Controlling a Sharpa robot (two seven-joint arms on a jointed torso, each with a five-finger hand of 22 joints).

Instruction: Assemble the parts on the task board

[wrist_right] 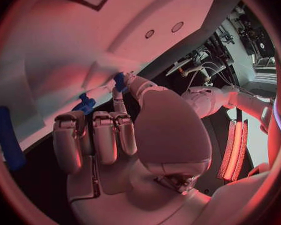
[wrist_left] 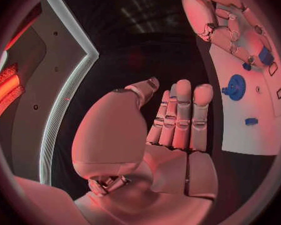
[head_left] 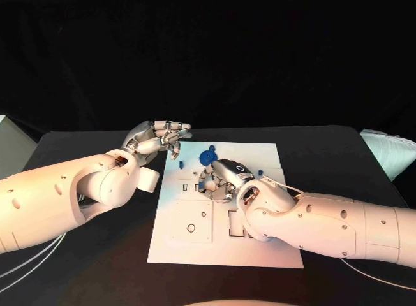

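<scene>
you have the task board (head_left: 254, 245) lying white in the centre of the frame on the black surface (head_left: 346, 159). your left hand (head_left: 160, 139) sits at the board's upper left corner, off its edge; in the left wrist view (wrist_left: 178, 120) its fingers (wrist_left: 183, 112) lie straight and pressed side by side, thumb apart, nothing in them. your right hand (head_left: 224, 178) is over the upper middle of the board, fingers curled down toward it. in the right wrist view (wrist_right: 115, 135) the thumb and a fingertip meet on a small blue part (wrist_right: 119, 79) against the board; it looks pinched, though the contact is partly hidden. a second small blue part (wrist_right: 85, 104) lies just beside the curled fingers (wrist_right: 106, 135). a round blue part (head_left: 206, 155) sits near the board's upper edge, just above the right hand. a tiny blue part (head_left: 181, 164) lies to its lower left, close to the board's left edge. a pale ribbed object (head_left: 392, 150) rests at the right edge of the frame, well apart from the board.
</scene>
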